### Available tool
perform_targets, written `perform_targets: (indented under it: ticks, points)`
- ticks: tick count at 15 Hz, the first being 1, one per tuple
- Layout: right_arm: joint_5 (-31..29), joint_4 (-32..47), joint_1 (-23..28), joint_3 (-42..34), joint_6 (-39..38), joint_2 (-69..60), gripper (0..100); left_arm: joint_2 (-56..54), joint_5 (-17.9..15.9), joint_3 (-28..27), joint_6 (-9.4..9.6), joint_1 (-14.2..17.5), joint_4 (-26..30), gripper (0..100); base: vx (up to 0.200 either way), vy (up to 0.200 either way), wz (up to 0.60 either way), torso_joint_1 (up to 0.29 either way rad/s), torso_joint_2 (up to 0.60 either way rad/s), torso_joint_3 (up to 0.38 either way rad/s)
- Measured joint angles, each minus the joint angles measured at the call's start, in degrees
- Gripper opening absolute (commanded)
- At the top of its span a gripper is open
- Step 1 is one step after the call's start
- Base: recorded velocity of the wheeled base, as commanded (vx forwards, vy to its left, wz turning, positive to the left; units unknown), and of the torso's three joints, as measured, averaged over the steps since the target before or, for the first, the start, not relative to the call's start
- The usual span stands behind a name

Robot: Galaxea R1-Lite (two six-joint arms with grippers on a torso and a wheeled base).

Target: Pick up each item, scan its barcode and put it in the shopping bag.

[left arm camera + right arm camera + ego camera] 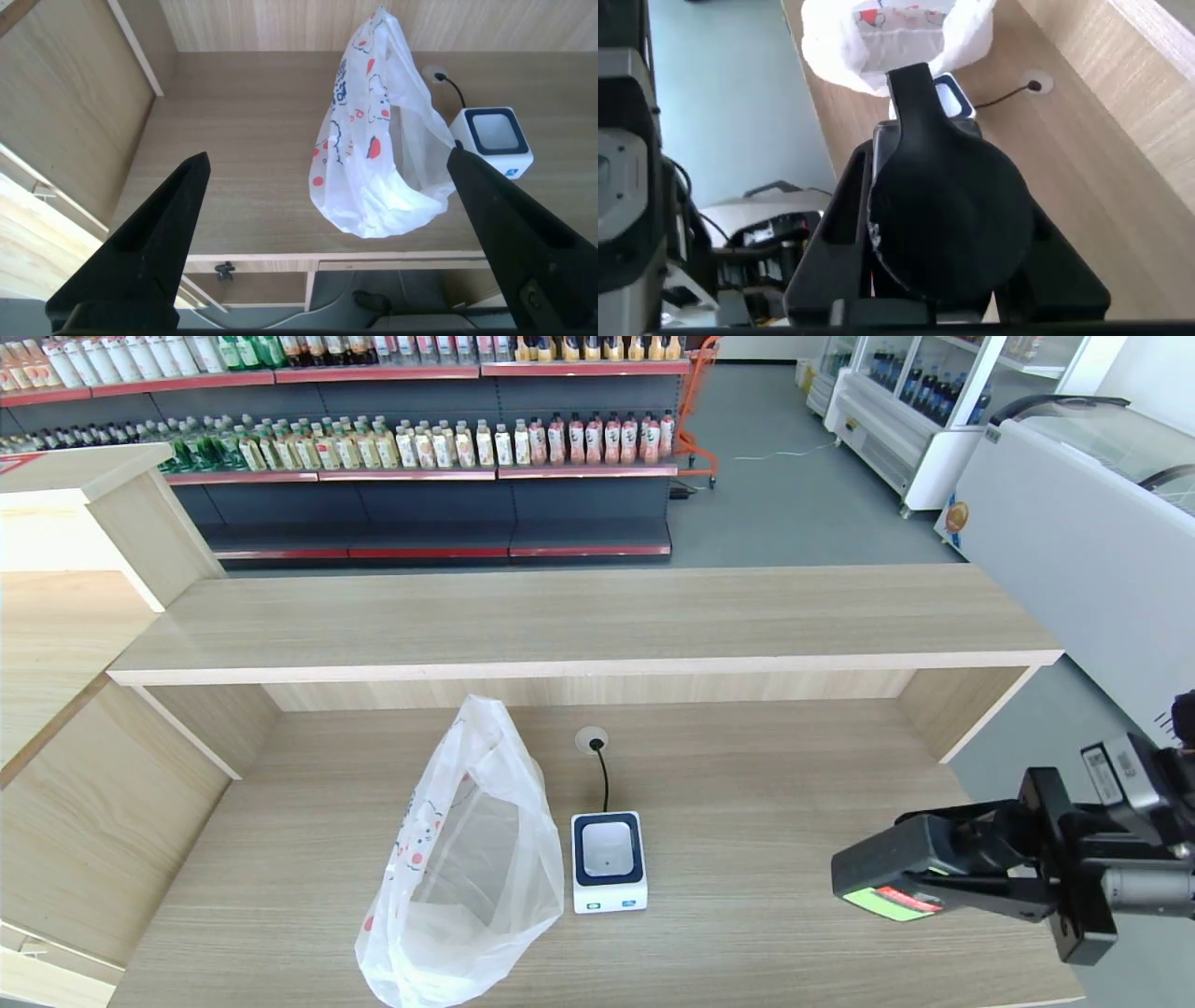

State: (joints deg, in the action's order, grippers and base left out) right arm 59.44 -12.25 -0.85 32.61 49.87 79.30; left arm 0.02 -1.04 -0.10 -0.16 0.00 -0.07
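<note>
My right gripper (pixel 920 877) hangs over the counter's right end, shut on a black item (pixel 896 859) with a green and red label on its underside. The right wrist view has the same black rounded item (pixel 943 215) held by the right gripper (pixel 943 271). A white barcode scanner (pixel 609 861) with a dark window sits mid-counter. Just left of it the translucent shopping bag (pixel 467 859) stands open. From high over the counter's left part, my left gripper (pixel 327 159) is open and empty, with the bag (pixel 374 140) and scanner (pixel 493 138) below it.
The wooden counter (pixel 747 821) has a raised ledge (pixel 579 616) along its far side and side walls at both ends. The scanner's cable (pixel 603 775) runs to a hole behind it. Bare counter lies between scanner and right gripper.
</note>
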Motion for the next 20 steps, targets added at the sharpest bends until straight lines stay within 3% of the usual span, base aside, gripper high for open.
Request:
perform_targets:
  ticks: [3, 7, 9, 15, 20]
  points:
    - [-2.71, -13.63, 2.04, 0.82, -31.65, 0.99, 0, 0.0, -0.02, 0.0, 0.0, 0.0, 0.0, 100, 0.0, 0.0, 0.0, 0.0, 0.0, 0.0]
    - [-6.02, -26.64, 3.9, 0.32, -61.33, 9.36, 0, 0.0, -0.02, 0.0, 0.0, 0.0, 0.0, 100, 0.0, 0.0, 0.0, 0.0, 0.0, 0.0]
    - [-6.38, -27.9, 3.96, 0.1, -65.09, 12.81, 0, 0.0, -0.02, 0.0, 0.0, 0.0, 0.0, 100, 0.0, 0.0, 0.0, 0.0, 0.0, 0.0]
    - [-6.45, -27.95, 3.77, -1.08, -65.44, 16.09, 0, 0.0, -0.02, 0.0, 0.05, 0.0, 0.0, 100, 0.0, 0.0, 0.0, 0.0, 0.0, 0.0]
    - [-6.49, -27.89, 2.65, -2.05, -68.07, 15.1, 0, 0.0, -0.02, 0.0, 0.02, 0.0, 0.02, 100, 0.0, 0.2, 0.0, 0.0, 0.0, 0.003]
